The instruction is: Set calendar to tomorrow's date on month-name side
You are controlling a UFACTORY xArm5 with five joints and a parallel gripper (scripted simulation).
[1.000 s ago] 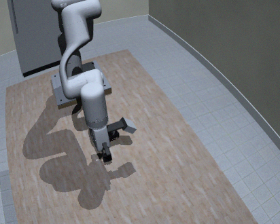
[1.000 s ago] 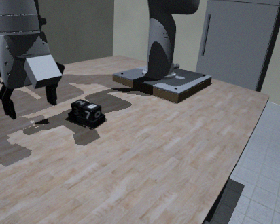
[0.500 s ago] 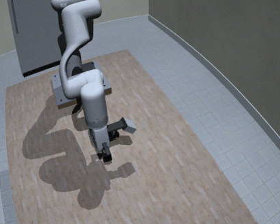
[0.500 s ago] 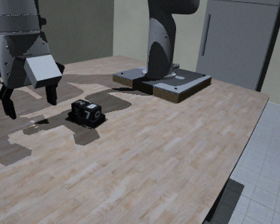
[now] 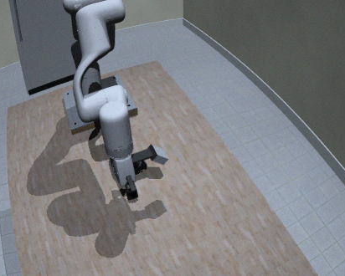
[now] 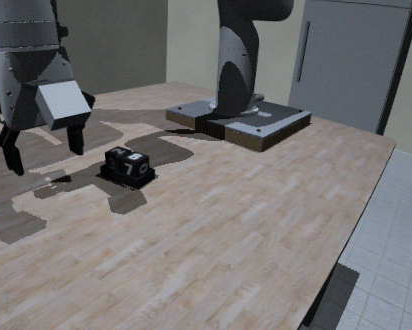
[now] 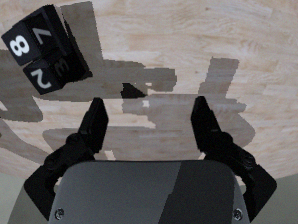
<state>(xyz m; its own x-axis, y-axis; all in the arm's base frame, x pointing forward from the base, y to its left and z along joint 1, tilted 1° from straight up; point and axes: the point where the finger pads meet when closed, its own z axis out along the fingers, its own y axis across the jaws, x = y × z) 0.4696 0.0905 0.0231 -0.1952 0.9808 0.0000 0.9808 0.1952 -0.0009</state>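
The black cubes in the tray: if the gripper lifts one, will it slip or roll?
Each cube looks rigid and flat-faced, so it will probably not roll. The smooth faces may slip between the open gripper fingers. The shallow tray could shift if nudged.
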